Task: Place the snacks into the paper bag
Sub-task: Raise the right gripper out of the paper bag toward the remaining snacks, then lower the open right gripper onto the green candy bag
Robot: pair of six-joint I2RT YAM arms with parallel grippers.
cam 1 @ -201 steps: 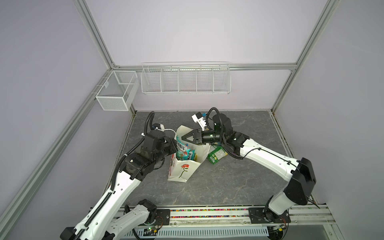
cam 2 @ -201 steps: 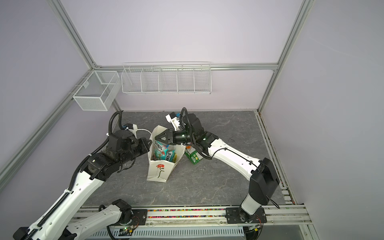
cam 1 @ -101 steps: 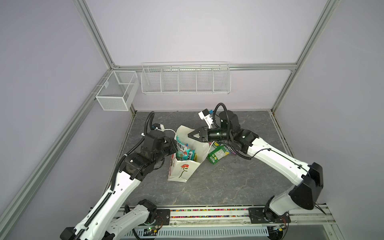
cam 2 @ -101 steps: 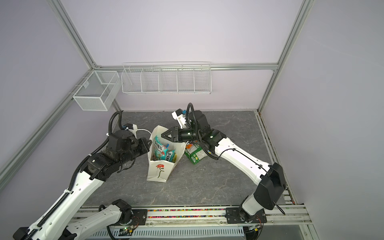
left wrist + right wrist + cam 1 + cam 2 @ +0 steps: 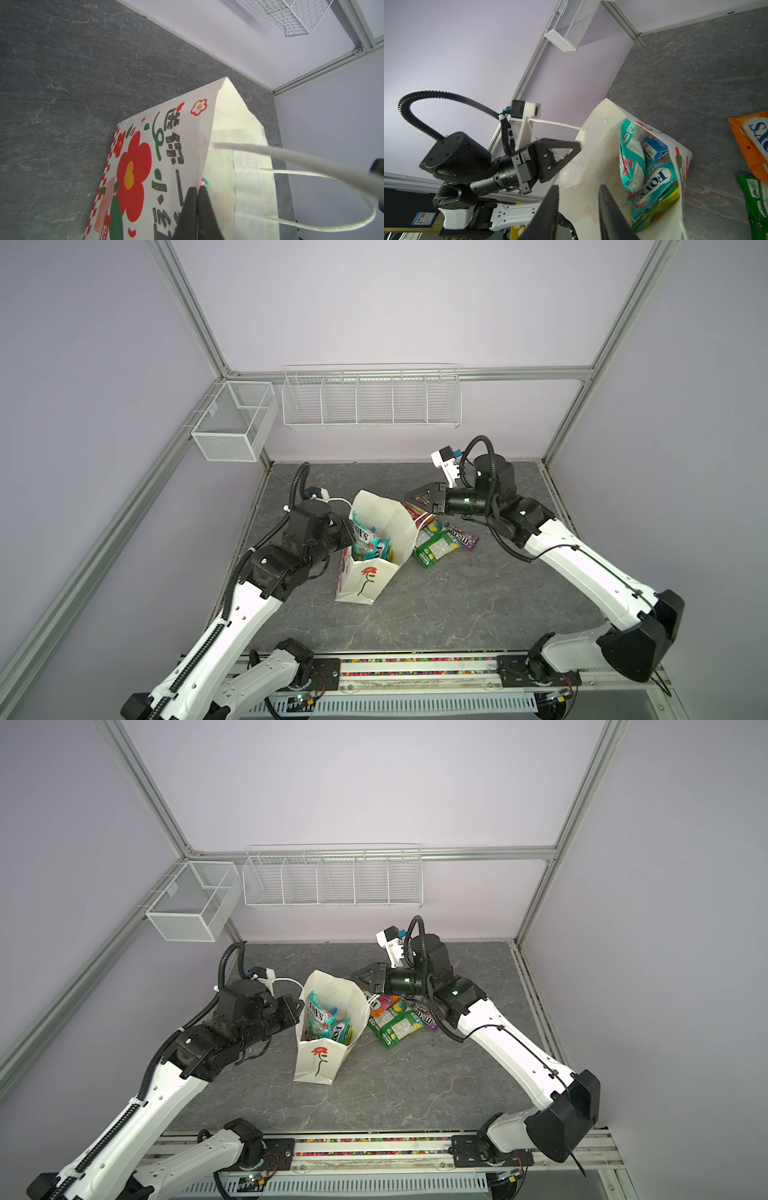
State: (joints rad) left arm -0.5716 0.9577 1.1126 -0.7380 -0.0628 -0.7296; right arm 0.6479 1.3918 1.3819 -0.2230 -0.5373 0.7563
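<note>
The left pincer (image 5: 196, 188) pinches the paper bag (image 5: 166, 145) by its rim, likely keeping it agape. The right pincer (image 5: 579, 187), parted and empty, hovers at its mouth, with teal packets (image 5: 631, 158) inside and a green packet (image 5: 436, 547) close below that pincer.

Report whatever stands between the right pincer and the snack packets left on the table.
Nothing solid. The open right pincer hangs at the rim of the tall white paper bag, above the orange FOX'S packet, green packet and small purple packet. Only the bag's white cord handle appears to droop across the orange packet.
</note>
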